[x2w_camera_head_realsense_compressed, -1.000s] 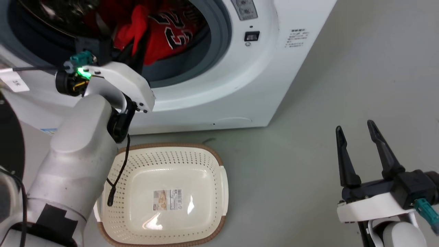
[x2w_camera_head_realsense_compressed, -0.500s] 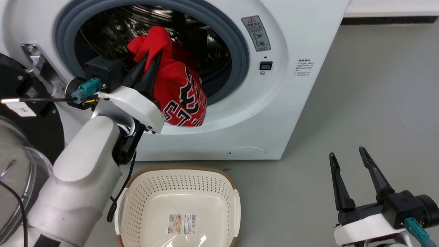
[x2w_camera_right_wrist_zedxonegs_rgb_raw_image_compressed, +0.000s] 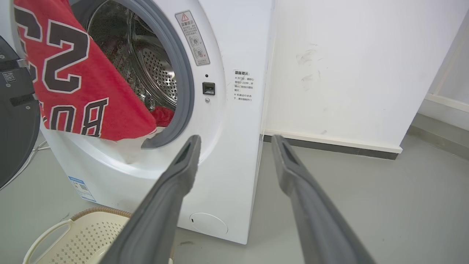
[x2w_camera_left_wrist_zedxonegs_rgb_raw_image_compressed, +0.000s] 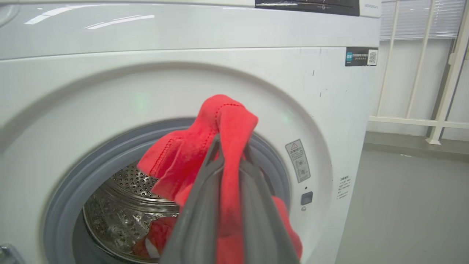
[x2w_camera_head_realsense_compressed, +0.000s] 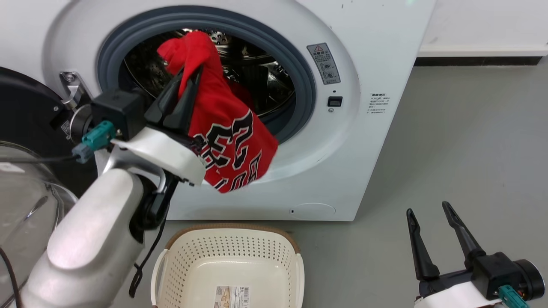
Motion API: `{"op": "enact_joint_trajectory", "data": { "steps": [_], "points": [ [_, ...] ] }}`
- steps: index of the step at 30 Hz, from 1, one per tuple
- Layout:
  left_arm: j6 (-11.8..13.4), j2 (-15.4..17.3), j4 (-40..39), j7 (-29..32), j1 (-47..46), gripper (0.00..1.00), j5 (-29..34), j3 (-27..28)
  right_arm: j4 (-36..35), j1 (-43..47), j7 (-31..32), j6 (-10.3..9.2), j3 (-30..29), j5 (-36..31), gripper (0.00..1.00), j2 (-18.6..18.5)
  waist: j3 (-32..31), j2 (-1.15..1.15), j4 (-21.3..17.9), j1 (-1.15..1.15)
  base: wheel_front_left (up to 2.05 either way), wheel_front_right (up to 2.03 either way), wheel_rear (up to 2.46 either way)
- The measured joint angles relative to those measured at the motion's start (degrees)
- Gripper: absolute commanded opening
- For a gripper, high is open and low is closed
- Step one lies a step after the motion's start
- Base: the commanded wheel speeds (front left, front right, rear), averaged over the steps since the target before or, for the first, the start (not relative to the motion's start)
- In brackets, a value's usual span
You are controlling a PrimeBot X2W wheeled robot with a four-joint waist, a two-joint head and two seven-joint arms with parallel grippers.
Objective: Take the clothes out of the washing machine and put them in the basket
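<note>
My left gripper [x2w_camera_head_realsense_compressed: 190, 79] is shut on a red jersey [x2w_camera_head_realsense_compressed: 233, 145] with black numbers, which hangs out of the washing machine's [x2w_camera_head_realsense_compressed: 376, 64] porthole and over its front. In the left wrist view the fingers [x2w_camera_left_wrist_zedxonegs_rgb_raw_image_compressed: 198, 205] pinch a bunched fold of the red jersey [x2w_camera_left_wrist_zedxonegs_rgb_raw_image_compressed: 229, 121]. More red clothes [x2w_camera_left_wrist_zedxonegs_rgb_raw_image_compressed: 157, 234] lie low in the steel drum. The cream basket [x2w_camera_head_realsense_compressed: 291, 256] stands on the floor just below the hanging jersey. My right gripper [x2w_camera_head_realsense_compressed: 428, 207] is open at the lower right, clear of everything. The right wrist view shows the jersey [x2w_camera_right_wrist_zedxonegs_rgb_raw_image_compressed: 73, 84] and the basket's rim [x2w_camera_right_wrist_zedxonegs_rgb_raw_image_compressed: 55, 229].
The machine's black-framed glass door [x2w_camera_head_realsense_compressed: 25, 171] stands open at the left, close to my left arm. A white wall with a dark skirting [x2w_camera_right_wrist_zedxonegs_rgb_raw_image_compressed: 329, 143] runs behind the machine. Grey floor [x2w_camera_head_realsense_compressed: 449, 149] spreads out to the right.
My left gripper has pulled the jersey out of the drum, so it now hangs over the machine's front. The head camera has tilted up, shifting the whole picture down.
</note>
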Motion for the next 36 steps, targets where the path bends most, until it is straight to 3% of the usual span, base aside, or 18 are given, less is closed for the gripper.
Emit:
{"op": "enact_joint_trajectory", "data": {
  "steps": [19,27,36],
  "points": [
    [9.16,7.53,-23.28,3.89,19.09,0.00,0.42,-1.14,-0.12,2.53,0.00,0.00,0.02,0.40,1.00,0.00,-2.21,0.00,1.85,0.00,0.00,0.00,0.00],
    [8.43,6.48,-19.14,3.09,24.92,0.00,-0.86,-4.89,-0.19,1.05,0.00,0.00,0.08,0.26,1.00,0.00,0.63,0.00,1.62,0.01,0.00,0.00,0.00],
    [4.54,1.64,-4.75,-0.11,25.44,0.00,-1.33,-8.43,-0.82,-2.80,0.00,0.00,-0.18,-0.79,1.00,-0.01,6.40,0.00,0.00,0.01,0.00,0.00,0.00]
  ]
}}
